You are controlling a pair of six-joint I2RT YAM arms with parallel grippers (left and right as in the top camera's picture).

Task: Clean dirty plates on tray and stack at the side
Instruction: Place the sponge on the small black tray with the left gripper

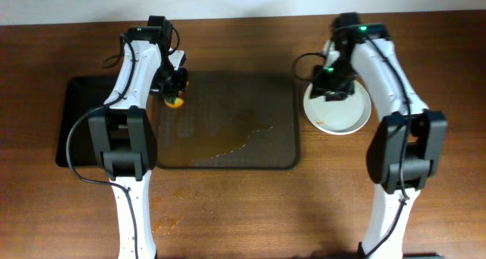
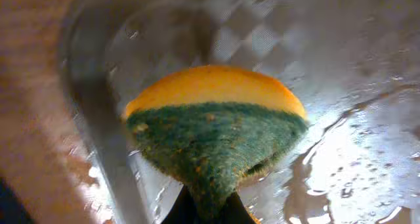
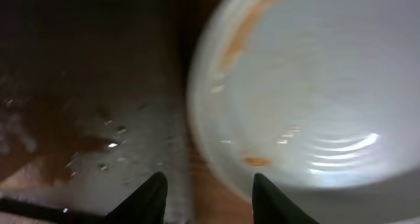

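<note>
At 9 o'clock of the table (image 1: 250,213) lies a black tray (image 1: 76,126), not in play. Just right of it, the left gripper (image 1: 174,93) hangs over the 10 o'clock corner of the brown tray (image 1: 228,137), its fingers pinched on a sponge (image 2: 216,132), yellow back up and green scouring face toward the wrist camera. The tray below is wet, with streaks of water running toward 7 o'clock.

The only plates (image 1: 342,116) in view rest on the table just off the tray's edge at about 2 o'clock. How many are stacked there I cannot tell. The right gripper (image 3: 209,178) hovers over the stack's 10 o'clock rim, fingers spread and holding nothing.

This looks like the stacking end of the job, a plate just set aside. Yet faint orange smears show on the top plate, at its rim and near its lower left edge. The next move likely is to let go of the sponge.
</note>
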